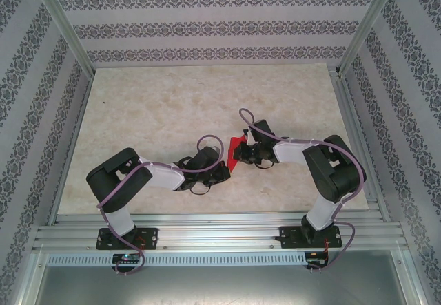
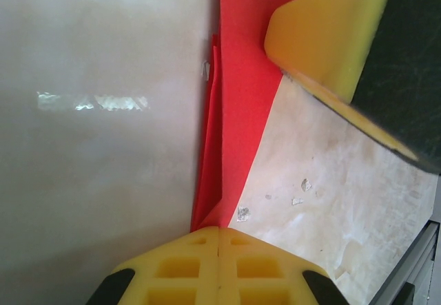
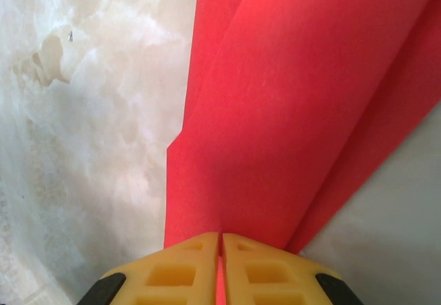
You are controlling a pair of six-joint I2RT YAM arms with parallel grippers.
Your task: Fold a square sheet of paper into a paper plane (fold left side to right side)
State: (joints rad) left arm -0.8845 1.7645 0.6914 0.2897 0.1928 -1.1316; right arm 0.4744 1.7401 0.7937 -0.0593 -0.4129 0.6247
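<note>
Top external view: the red sheet of paper (image 1: 238, 146), folded narrow and creased, lies just off the middle of the pale marbled table (image 1: 151, 112), toward 4 o'clock. Both arms meet over it. The left gripper (image 1: 226, 167) comes at it from 7 o'clock and the right gripper (image 1: 242, 155) from 3 o'clock, so that the paper sits between them and is partly covered.

In the left wrist view, the left gripper (image 2: 219, 239) sits at 6 o'clock with its yellow jaws pressed together, and the pointed end of the sheet of paper (image 2: 241, 78) is pinched in the seam between them. From there the folded layers run up toward 12 o'clock over the table (image 2: 103, 181). One yellow finger (image 2: 324, 36) of the right gripper rests on the paper at 1 o'clock.

In the right wrist view, the right gripper (image 3: 220, 246) at 6 o'clock is likewise closed, clamping an edge of the sheet of paper (image 3: 289, 112). The sheet fans out toward 1 o'clock in overlapping folds, with the table (image 3: 89, 112) bare at 9 o'clock.
</note>
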